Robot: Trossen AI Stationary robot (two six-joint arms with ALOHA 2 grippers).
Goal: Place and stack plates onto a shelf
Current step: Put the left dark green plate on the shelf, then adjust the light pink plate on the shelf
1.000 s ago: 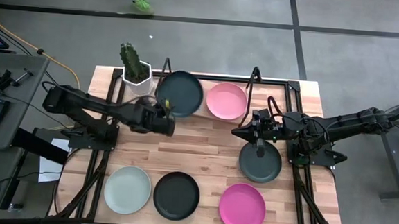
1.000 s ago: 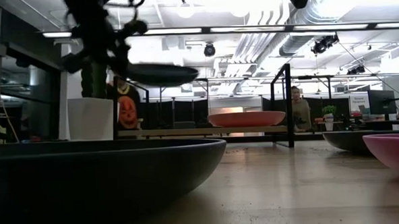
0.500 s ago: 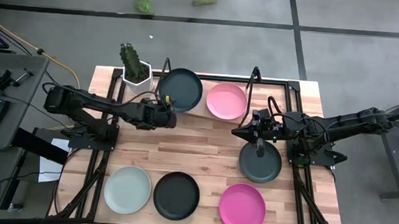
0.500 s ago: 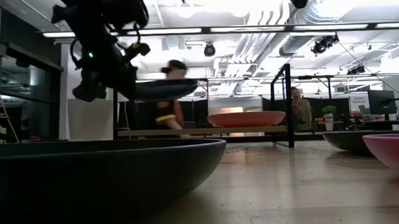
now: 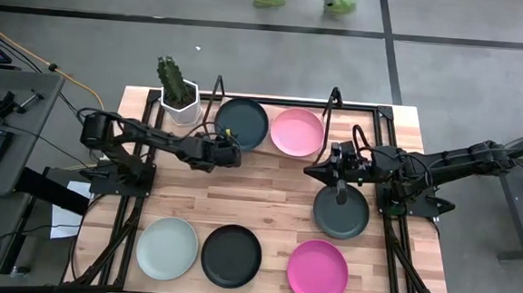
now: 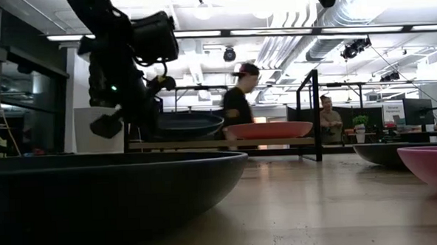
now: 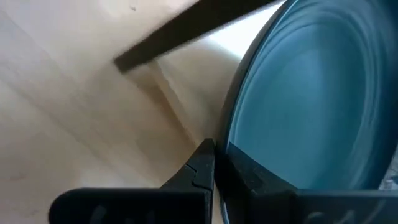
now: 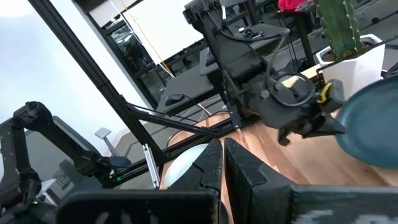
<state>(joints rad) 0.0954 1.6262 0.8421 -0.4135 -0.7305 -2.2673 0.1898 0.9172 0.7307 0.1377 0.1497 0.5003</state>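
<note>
Four plates wait on the desk (image 5: 269, 179): along the near edge, pale mint-white plate (image 5: 167, 248) at 7 o'clock, black plate (image 5: 231, 256) at 6, magenta plate (image 5: 317, 271) at 5, with the dark grey plate (image 5: 340, 213) just beyond, at 4 o'clock. Above the grey one hovers the right claw (image 5: 314, 171), clenched and empty. Farther back, at 12 o'clock, the light pink plate (image 5: 297, 132) already sits on the shelf (image 5: 386, 111). Beside it, the left claw (image 5: 234, 148) grips the dark teal plate (image 5: 242, 123) by its rim, low over the shelf, apparently not yet let go.
</note>
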